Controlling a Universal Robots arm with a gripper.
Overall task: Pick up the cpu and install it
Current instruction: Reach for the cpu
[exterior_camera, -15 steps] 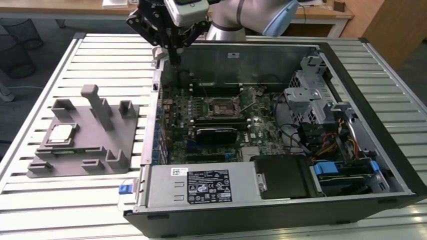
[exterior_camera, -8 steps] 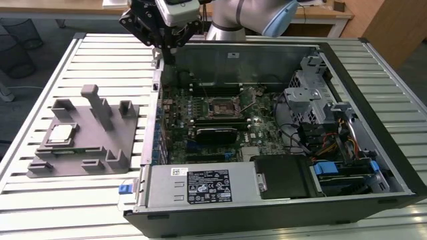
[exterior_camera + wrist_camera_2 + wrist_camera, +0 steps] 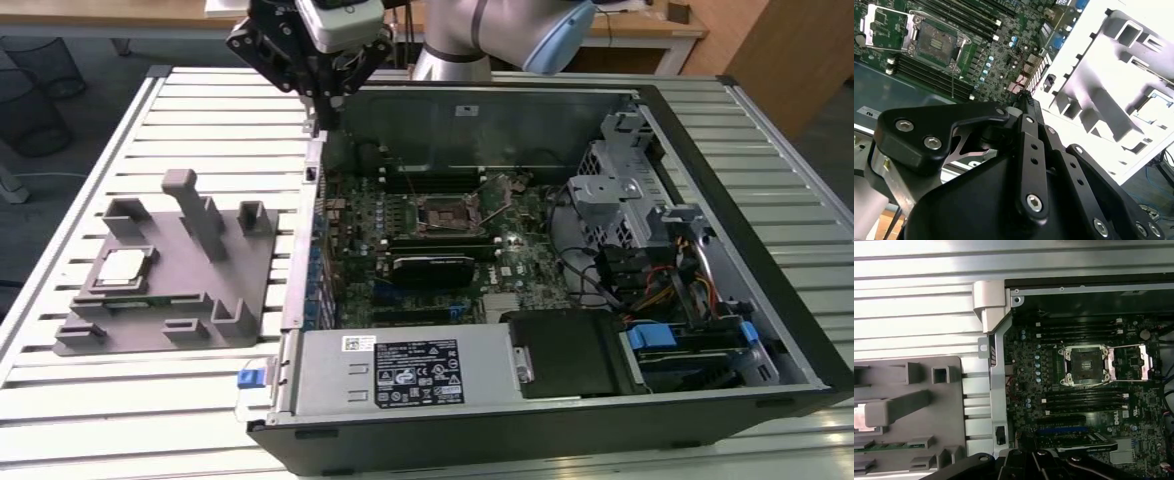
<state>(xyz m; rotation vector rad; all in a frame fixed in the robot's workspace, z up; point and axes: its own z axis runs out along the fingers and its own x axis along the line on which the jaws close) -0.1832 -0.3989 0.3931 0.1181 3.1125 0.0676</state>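
Note:
The cpu (image 3: pixel 123 268), a small silver square chip, lies flat in a recess of the grey holder block (image 3: pixel 187 300) at the exterior view's left, beside the open computer case. My gripper (image 3: pixel 320 102) hangs high above the case's far left wall, well away from the cpu, with its black fingers drawn together and nothing between them. In the second wrist view its fingertips (image 3: pixel 1026 102) meet above the edge of the motherboard. The motherboard socket (image 3: pixel 443 213) (image 3: pixel 1087 365) (image 3: pixel 936 42) is bare, with its metal retaining plate (image 3: pixel 1135 362) swung open beside it.
The open case (image 3: pixel 747 200) holds the motherboard, a black card (image 3: pixel 430 268), a drive cage (image 3: pixel 621 190) and cabling at the exterior view's right, plus a power supply (image 3: pixel 400 370) at the front. Upright posts (image 3: pixel 187 205) rise from the holder block. A slatted metal table (image 3: pixel 134 420) carries everything.

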